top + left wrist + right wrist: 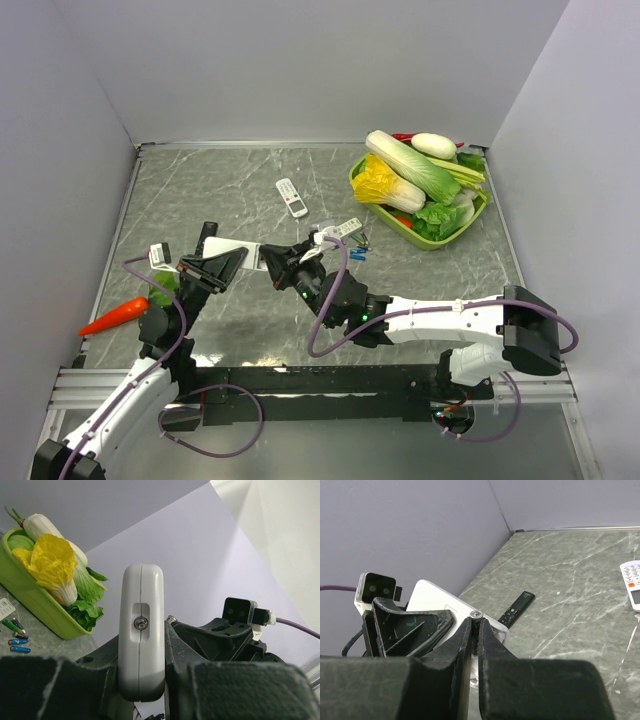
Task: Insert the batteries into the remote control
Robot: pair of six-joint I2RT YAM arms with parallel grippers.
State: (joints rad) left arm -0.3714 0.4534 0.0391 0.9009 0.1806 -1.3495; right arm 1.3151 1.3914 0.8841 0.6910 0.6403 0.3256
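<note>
My left gripper [222, 266] is shut on a white remote control [243, 254] and holds it above the table. In the left wrist view the remote [142, 630] stands end-on between the fingers [102, 670]. My right gripper [283, 263] is shut, and a metal tip sits right at the remote's edge [435, 597]. That tip also shows in the left wrist view [171, 618]. Several loose blue and green batteries [358, 250] lie on the table right of the grippers, also seen in the left wrist view [15, 636].
A green basket [436, 237] of vegetables stands at the back right. A second white remote [291, 197] and a small one [346, 229] lie mid-table. A black remote [516, 609] lies behind the grippers. A carrot [115, 315] lies at the left edge.
</note>
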